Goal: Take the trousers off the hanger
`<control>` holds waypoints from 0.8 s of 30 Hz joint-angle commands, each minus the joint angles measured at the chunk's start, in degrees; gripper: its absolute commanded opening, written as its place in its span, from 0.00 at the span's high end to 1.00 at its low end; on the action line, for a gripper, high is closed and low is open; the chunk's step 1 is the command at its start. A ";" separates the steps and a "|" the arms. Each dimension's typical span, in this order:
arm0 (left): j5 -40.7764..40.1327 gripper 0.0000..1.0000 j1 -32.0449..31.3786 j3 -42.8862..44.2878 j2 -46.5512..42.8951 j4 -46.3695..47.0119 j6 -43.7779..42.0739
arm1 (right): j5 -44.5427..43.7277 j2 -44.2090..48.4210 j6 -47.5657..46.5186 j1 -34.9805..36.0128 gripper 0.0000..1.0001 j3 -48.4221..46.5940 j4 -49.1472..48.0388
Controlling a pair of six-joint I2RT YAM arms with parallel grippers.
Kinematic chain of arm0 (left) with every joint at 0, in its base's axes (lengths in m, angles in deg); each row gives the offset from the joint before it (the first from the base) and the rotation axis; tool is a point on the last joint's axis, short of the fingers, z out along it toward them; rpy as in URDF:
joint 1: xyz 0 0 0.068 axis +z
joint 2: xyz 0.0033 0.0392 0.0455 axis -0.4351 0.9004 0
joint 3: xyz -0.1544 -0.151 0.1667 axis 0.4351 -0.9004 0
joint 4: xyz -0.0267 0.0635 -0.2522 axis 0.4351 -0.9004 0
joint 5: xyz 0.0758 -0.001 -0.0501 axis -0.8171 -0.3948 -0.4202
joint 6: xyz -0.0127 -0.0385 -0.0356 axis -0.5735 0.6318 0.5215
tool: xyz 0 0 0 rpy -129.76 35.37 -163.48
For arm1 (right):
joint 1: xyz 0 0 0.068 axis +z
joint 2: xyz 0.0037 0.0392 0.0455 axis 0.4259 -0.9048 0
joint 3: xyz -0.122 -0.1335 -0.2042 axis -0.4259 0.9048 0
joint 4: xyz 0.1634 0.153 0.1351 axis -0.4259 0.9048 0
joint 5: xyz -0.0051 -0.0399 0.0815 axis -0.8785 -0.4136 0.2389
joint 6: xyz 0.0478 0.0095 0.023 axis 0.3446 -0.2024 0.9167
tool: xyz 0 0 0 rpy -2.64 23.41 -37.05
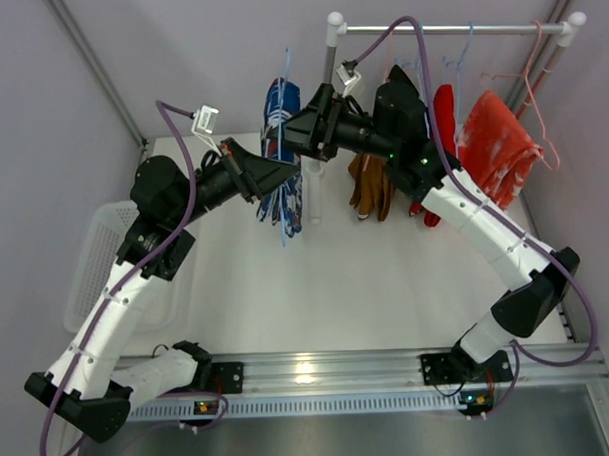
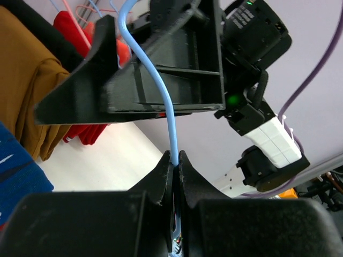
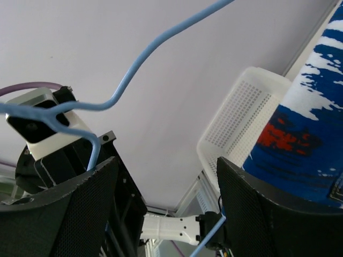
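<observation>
Left wrist view was filled by the left claw point(image 2: 176, 159) pinched on the blue hanger point(image 2: 161, 91), whose blue trousers point(image 1: 284, 211) were hung lengthwise down near the far edge of the table point(image 1: 387, 285), just beside the spread right claw point(image 3: 166, 163).

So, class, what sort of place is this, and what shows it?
Probably a robot test cell, not a home: a left arm and right arm bolted to a metal rail, a white table boxed by plain walls, and a small clothes rail holding trousers on hangers.

white basket point(image 1: 88, 264) at left, orange-red garment point(image 1: 494, 146) on rail point(image 1: 458, 29).
</observation>
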 commanded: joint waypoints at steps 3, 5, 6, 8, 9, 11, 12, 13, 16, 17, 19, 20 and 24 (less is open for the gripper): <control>-1.36 1.00 0.78 0.56 -2.53 10.21 -1.66 | 1.01 8.66 -3.16 -5.50 0.27 5.15 -3.52; -0.93 1.00 0.87 0.65 -1.82 10.83 -1.30 | 2.50 10.94 -3.53 -8.84 0.27 8.14 -4.48; -0.58 1.00 0.78 0.65 -1.56 11.18 -1.04 | 3.20 11.39 -2.74 -9.90 0.27 8.94 -5.36; 0.30 1.00 0.78 0.56 -0.68 11.53 -0.60 | 4.79 12.18 -2.65 -11.23 0.27 9.21 -7.30; 0.48 1.00 0.78 0.30 -0.51 11.97 -0.51 | 5.14 12.28 -2.56 -11.23 0.26 8.95 -7.82; 1.35 1.00 0.69 -0.05 0.20 12.76 -0.16 | 6.11 11.93 -1.77 -10.35 0.24 8.07 -8.44; 1.71 1.00 0.78 -0.32 0.55 13.63 0.36 | 6.20 11.58 -1.16 -10.00 0.23 7.72 -10.01; 2.41 1.00 0.69 -0.49 0.64 14.08 0.45 | 6.11 11.22 -0.89 -8.95 0.21 7.37 -10.11; 2.41 1.00 0.34 -0.67 1.17 14.00 -0.16 | 6.20 9.12 1.39 -7.28 0.18 6.31 -10.38; 2.41 1.00 0.34 -0.67 1.25 13.91 -0.25 | 6.20 7.81 2.09 -6.84 0.17 5.96 -10.64; 2.41 1.00 0.16 -0.50 1.43 13.91 -0.51 | 6.02 6.57 3.50 -5.52 0.17 5.61 -10.73; 2.41 1.00 0.08 -0.50 1.52 13.91 -0.51 | 5.76 5.26 3.94 -5.17 0.17 5.08 -10.82; 1.98 1.00 -0.80 -0.85 2.04 13.29 -1.65 | 5.58 1.74 6.58 -2.80 0.19 2.10 -12.48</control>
